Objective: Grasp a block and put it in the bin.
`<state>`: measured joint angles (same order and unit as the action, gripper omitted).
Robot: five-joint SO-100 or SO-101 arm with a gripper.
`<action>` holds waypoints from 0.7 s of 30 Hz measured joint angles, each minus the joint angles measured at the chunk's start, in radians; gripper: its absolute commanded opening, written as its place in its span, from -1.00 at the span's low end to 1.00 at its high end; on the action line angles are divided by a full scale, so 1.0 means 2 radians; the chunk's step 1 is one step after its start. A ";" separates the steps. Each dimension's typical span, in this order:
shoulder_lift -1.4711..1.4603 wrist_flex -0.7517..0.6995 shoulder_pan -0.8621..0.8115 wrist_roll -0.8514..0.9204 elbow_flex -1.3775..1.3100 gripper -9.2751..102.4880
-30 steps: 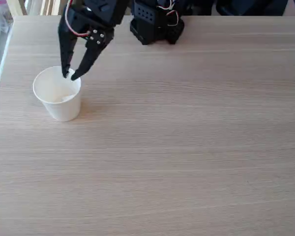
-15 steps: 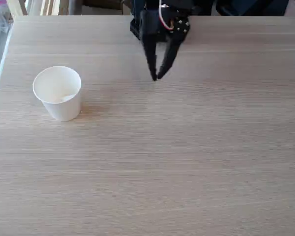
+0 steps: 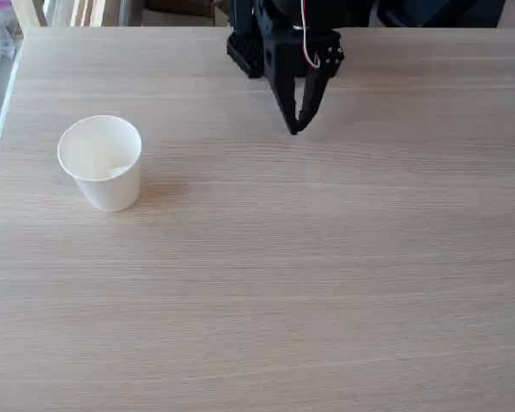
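white paper, the bin point(image 3: 100, 163) stands upright on the pale wood table point(image 3: 326, 275), toward its left side in the fixed view. a faint pale shape inside it may be the block; i cannot tell. well right of the bin, the black gripper point(image 3: 296, 129) points down, fingers together, holding nothing.

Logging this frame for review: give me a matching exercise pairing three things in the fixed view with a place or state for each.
Things:
1. paper cup
2. claw
3. table

Descriptions:
A. black, tips together, pointing down near the far edge
B. light wood grain surface
C. white, upright, at the left

Pairs: 1-C, 2-A, 3-B
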<state>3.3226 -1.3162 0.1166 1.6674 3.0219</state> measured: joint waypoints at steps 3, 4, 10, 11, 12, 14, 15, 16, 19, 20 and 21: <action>0.002 -0.001 -0.004 0.000 0.025 -0.83; 0.002 -0.001 -0.007 0.002 0.032 -0.83; 0.002 -0.008 -0.009 -0.012 0.035 -0.83; 0.002 -0.009 -0.009 -0.020 0.036 -0.83; 0.002 -0.012 -0.009 -0.026 0.036 -0.83; 0.002 -0.013 -0.009 -0.035 0.036 -0.83; 0.002 -0.013 -0.009 -0.035 0.036 -0.83; 0.002 -0.013 -0.015 -0.035 0.036 -0.83; 0.002 -0.013 -0.033 -0.035 0.036 -0.83; 0.002 -0.013 -0.034 -0.035 0.036 -0.83; 0.002 -0.013 -0.034 -0.035 0.036 -0.83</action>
<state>3.3272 -1.3422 0.0491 1.5969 3.0940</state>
